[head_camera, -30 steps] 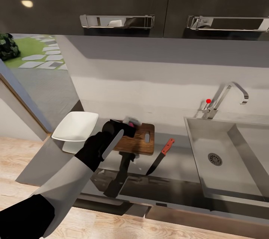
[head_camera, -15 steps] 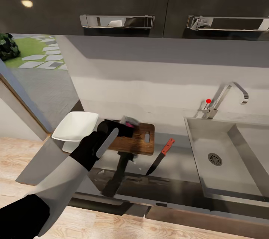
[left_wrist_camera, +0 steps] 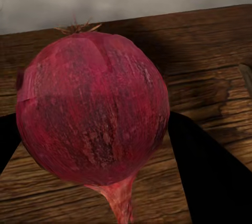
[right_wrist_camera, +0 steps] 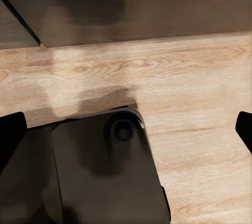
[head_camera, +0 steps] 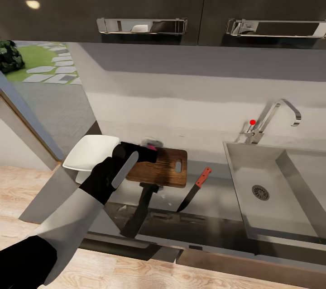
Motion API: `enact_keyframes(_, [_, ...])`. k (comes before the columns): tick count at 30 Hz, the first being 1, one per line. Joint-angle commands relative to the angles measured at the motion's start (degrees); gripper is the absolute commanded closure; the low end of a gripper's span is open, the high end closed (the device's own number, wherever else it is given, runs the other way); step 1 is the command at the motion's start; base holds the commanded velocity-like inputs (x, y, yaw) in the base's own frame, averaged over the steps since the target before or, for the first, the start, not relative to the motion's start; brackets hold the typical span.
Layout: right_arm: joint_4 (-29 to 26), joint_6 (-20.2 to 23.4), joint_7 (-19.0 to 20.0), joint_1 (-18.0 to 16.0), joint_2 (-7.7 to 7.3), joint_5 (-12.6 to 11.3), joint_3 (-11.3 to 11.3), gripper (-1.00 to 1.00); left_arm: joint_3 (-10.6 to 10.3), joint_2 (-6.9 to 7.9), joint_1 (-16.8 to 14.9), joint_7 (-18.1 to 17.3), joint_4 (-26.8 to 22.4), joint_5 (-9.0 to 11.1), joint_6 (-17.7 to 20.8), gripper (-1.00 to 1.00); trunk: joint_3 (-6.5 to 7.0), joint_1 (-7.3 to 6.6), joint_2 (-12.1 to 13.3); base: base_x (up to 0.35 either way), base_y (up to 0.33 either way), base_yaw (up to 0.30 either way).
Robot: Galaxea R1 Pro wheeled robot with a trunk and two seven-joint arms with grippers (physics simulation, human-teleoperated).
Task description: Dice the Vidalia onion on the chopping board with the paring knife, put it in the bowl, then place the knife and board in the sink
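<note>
Left claw [head_camera: 147, 151]: clamped on the Vidalia onion [left_wrist_camera: 92, 108], one dark finger [left_wrist_camera: 210, 176] on either side of it, held over the left end of the chopping board [head_camera: 165, 169].
Vidalia onion: dark pinkish-red, whole, root tuft at one end and stem at the other; in the head view a small pink patch shows at the claw tip [head_camera: 152, 148]. Whether it touches the board cannot be told.
Chopping board: dark brown wood, lying flat on the worktop [head_camera: 213, 198], handle slot at its right end.
Paring knife [head_camera: 194, 189]: on the worktop just right of the board, apart from it, red-orange handle toward the far side, blade pointing near and left.
Bowl [head_camera: 88, 151]: white, on the worktop left of the board, partly behind the left arm.
Sink [head_camera: 267, 189]: at the right, steel basin with a round drain, tap with red knob at its far edge.
Right claw [right_wrist_camera: 126, 129]: fingers spread wide apart, nothing between them, over a light wooden floor [right_wrist_camera: 184, 77].
</note>
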Motion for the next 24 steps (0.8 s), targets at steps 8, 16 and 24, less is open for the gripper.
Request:
enact_keyframes(8, [-0.07, 0.0, -0.33, 0.01, 0.06, 0.58, -0.17, -1.0, -0.08, -0.03, -0.06, 0.33, 1.89, 0.54, 0.13, 1.0, -0.09, 0.04, -0.11, 0.0, 0.0, 0.0])
enact_keyframes(16, [-0.06, 0.0, -0.33, 0.02, 0.06, 0.58, -0.17, -1.0, -0.22, -0.5, -0.07, 0.27, 4.63, 0.61, -0.71, 1.0, -0.09, 0.04, -0.11, 0.0, 0.0, 0.0])
enact_keyframes(24, [-0.06, 0.0, -0.33, 0.04, 0.06, 0.58, -0.17, -1.0, -0.24, -0.59, -0.06, 0.27, 5.08, 0.61, -1.82, 1.0, -0.09, 0.04, -0.11, 0.0, 0.0, 0.0])
